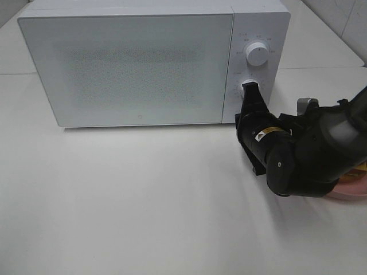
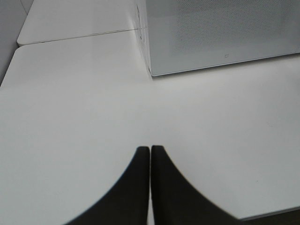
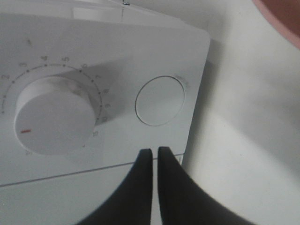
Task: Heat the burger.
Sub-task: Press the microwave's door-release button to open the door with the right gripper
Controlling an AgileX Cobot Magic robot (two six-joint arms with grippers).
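Observation:
The burger shows in part on the pink plate, behind the right arm. The white microwave [image 1: 132, 69] stands at the back of the table with its door shut. My right gripper [image 1: 250, 87] is shut and empty, its tips up against the control panel at the lower dial. In the right wrist view the gripper [image 3: 153, 151] points at the panel just below a round button, to the right of the numbered dial [image 3: 51, 117] with a red mark. My left gripper [image 2: 150, 149] is shut and empty above bare table, short of the microwave's corner [image 2: 152, 70].
The upper dial [image 1: 256, 54] sits above the right gripper. A pink plate [image 1: 351, 189] lies on the table under the right arm, its rim also in the right wrist view [image 3: 281, 18]. A table seam [image 2: 79, 36] runs behind the microwave's left side.

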